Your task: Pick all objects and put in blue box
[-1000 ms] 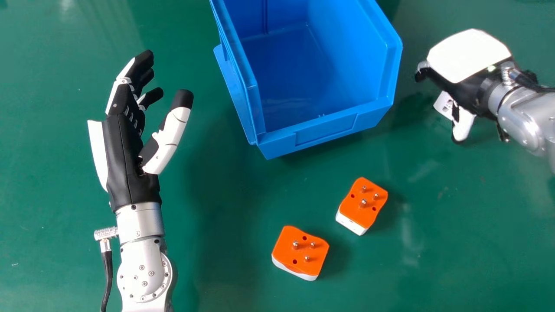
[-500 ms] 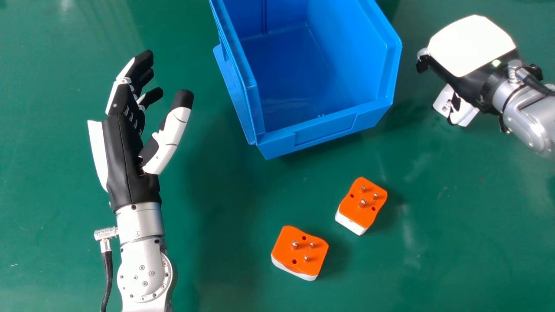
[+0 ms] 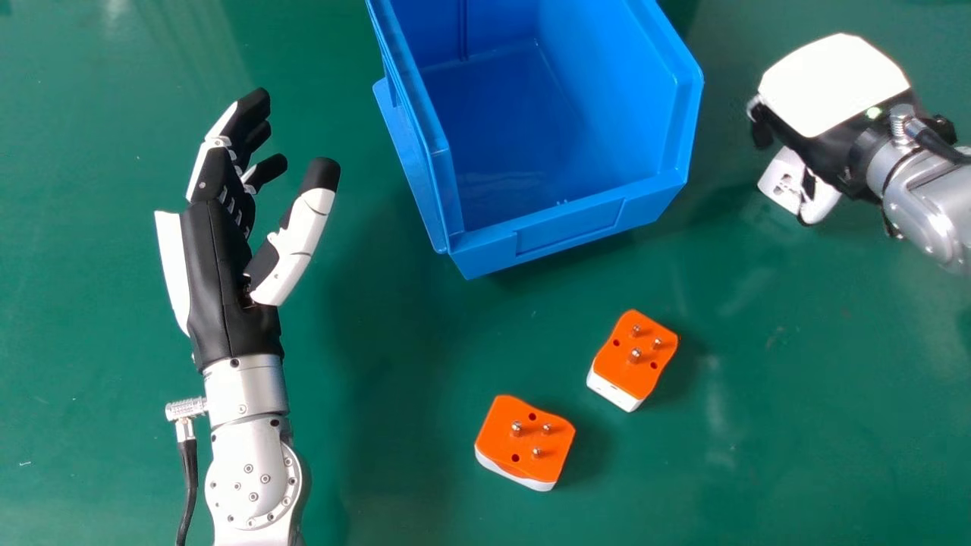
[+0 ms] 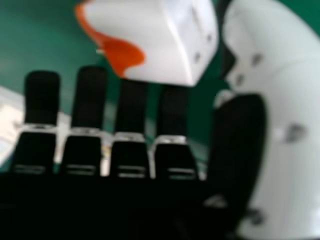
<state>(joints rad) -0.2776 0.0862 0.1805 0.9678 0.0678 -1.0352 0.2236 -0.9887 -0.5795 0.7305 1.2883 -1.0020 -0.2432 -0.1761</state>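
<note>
Evidently the grasping step is in hand: the right hand (image 3: 834, 87) reaches over a white-and-orange adapter (image 3: 780, 180), right of the blue box (image 3: 573, 226). Next it should close its grip before lifting; two orange-topped adapters (image 3: 634, 356) (image 3: 527, 440) await on the desk (image 3: 796, 440), the left hand (image 3: 227, 280) wide and empty.

- Blue box (image 3: 569, 227): smooth plastic (lightly glossy).
- Left adapter (image 3: 527, 447), right adapter (image 3: 622, 371), adapter at the right hand: smooth plastic.
- Pins (image 3: 635, 354): shiny metal.
- Left forearm (image 3: 246, 387): smooth silvery metal.
- Table (image 3: 379, 379): smooth, glossy (pale reflections streak it).
</note>
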